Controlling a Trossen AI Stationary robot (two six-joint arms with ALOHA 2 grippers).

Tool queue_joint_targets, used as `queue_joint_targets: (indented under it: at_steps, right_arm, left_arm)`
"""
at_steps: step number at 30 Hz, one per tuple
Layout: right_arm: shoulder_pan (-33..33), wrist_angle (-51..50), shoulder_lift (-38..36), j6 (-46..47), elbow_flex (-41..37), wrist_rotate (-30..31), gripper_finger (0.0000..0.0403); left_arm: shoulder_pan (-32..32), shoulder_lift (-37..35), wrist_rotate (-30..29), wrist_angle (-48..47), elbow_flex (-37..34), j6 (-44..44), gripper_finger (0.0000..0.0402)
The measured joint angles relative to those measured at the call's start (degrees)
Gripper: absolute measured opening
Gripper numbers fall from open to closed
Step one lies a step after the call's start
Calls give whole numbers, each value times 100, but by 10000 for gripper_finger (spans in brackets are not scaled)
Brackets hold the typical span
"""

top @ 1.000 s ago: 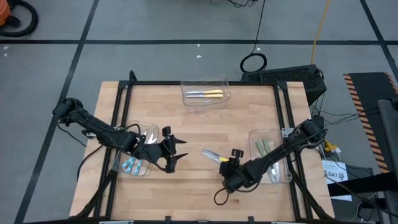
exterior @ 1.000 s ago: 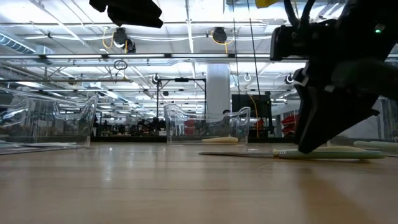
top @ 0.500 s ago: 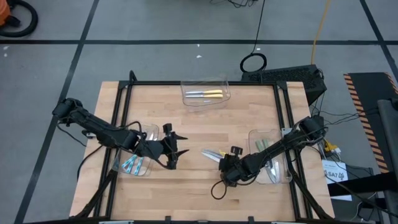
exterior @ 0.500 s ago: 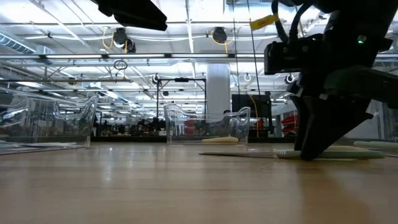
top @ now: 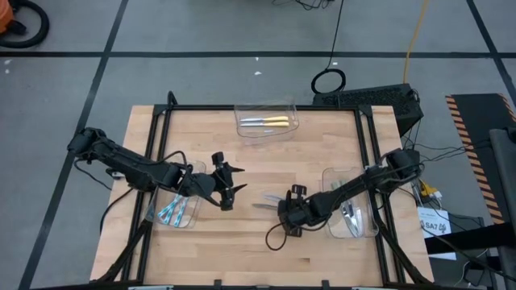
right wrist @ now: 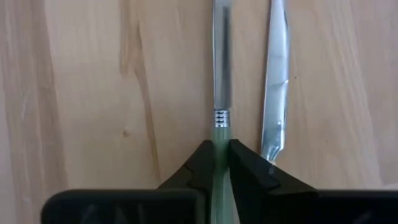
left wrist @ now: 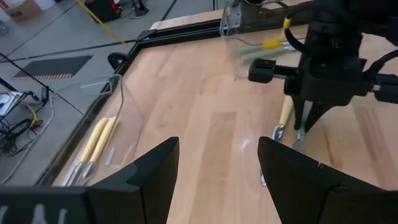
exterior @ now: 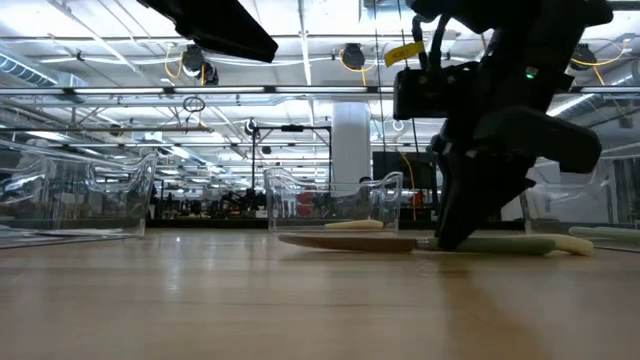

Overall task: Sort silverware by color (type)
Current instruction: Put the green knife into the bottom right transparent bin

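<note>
Silverware is lying sorted in part across the wooden counter [top: 258, 157], and going left to right: the blue-handled pieces [top: 170, 213] are sitting in the clear bin [top: 172, 228] at the left edge, with the left gripper [top: 229, 186] hovering just beside that bin, released, its fingers [left wrist: 149, 168] partly open and carrying nothing. Up at the far edge, the yellow-handled pair [top: 270, 122] is resting in the middle bin [top: 266, 107]. Now the action: the right gripper [right wrist: 220, 163] is clenching on the green-handled knife [right wrist: 220, 93] at the neck of its handle, blade flat on the counter near the middle, and a yellow-handled knife [right wrist: 275, 87] is lying just beside it, apparently untouched. To do this well, the lift should be going straight up, so the neighbour is not being dragged along, then across to the right-hand bin [top: 372, 228] where the green pieces [top: 340, 190] are waiting. As for writing: no brand or label is showing legibly; a white tag beyond the counter's right edge is too small to read.
</note>
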Motion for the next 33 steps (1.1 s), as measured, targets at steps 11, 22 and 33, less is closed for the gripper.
queue_joint_targets:
  at_steps: [11, 22, 33]
  right_arm:
    - [148, 19, 15, -492, 139, 24, 28]
    - [114, 2, 17, -603, 190, 0, 25]
    - [9, -2, 13, -733, 196, -59, 25]
  left_arm:
    - [2, 0, 10, 1, 0, -62, 227]
    - [-42, 120, 1056, -35, 0, -526, 228]
    - [-139, 1257, 1061, 219, 175, 392, 228]
